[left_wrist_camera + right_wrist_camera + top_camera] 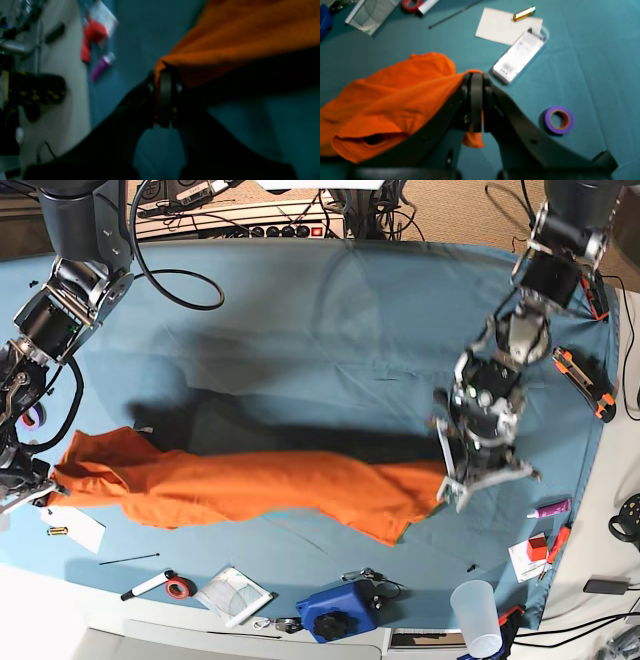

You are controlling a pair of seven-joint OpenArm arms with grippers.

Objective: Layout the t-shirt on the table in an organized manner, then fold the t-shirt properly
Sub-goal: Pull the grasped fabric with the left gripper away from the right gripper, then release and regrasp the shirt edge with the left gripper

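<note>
We see two pincers, each pressed together on one end of the single bright orange fabric t-shirt [250, 485]. The left pincer [165, 75] pinches an orange corner between its black fingers [165, 95]; the right pincer [476, 77] pinches the opposite end, a small tuft of cloth poking out below its fingers [476, 105].

Between them the t-shirt stretches as one long band across the near half of the desk [330, 330], which is covered by a wrinkled teal-blue cloth. It casts a shadow on the cloth behind it.

Outward from the right pincer lie one purple tape roll [558, 120], one clear plastic case [518, 57], one white paper sheet [498, 26] and one yellow marker [523, 13]. By the left pincer, at the cloth's edge, lie a red packet [93, 35] and a purple tube [101, 66].

The far half of the desk offers the widest open room; the near edge is crowded with one blue box [335, 610] and one plastic cup [475, 615].
</note>
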